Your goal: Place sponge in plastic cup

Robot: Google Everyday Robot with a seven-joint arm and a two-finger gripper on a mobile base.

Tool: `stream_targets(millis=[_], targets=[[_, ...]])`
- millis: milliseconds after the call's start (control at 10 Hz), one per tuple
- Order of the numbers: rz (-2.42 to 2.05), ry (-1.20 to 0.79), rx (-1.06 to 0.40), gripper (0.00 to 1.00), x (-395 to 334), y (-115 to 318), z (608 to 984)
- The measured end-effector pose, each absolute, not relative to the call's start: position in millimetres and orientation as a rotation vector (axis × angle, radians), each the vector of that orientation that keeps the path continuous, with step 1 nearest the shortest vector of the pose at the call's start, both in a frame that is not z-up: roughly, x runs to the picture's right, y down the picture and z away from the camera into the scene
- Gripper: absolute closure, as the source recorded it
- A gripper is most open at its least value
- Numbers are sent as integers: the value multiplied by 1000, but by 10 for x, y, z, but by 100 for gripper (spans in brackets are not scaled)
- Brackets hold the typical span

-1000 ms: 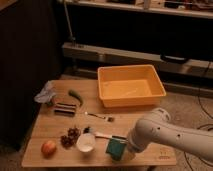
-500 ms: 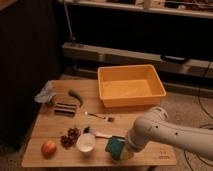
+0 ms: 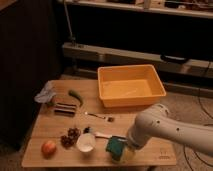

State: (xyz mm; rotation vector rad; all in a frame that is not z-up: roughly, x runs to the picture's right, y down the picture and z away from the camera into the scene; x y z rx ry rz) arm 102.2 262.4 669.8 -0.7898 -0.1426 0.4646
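Dim workshop surroundings are seen in the single camera view, with dark shelving across the upper frame and a low wooden surface (image 3: 50,125) filling the lower left and centre. At the lower right, the white arm (image 3: 170,132) reaches in from the right edge, and the gripper (image 3: 126,149) is set low over the front edge of the surface. The sponge (image 3: 115,147) is seen at the gripper, its teal face tilted, to the right of the white cup. Whether the jaws are closed on the sponge or parted cannot be told.

Compared with the views of half a second and one second ago, the arm has been shifted slightly and the sponge appears at about the same spot.

Around it, a white round cup (image 3: 86,142) stands just left of the sponge, with a cluster of grapes (image 3: 70,137) and an apple (image 3: 48,147) farther left. An orange tub (image 3: 131,85) occupies the upper centre, well apart. A green pepper (image 3: 75,95), a crumpled cloth (image 3: 45,93) and a small utensil (image 3: 100,117) lie in the middle. The white cup is judged the nearest obstacle.
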Motion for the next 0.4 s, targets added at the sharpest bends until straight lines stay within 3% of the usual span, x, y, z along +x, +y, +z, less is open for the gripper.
stream_targets(millis=[400], targets=[[634,-382,-920,20,1580,2404,6840]])
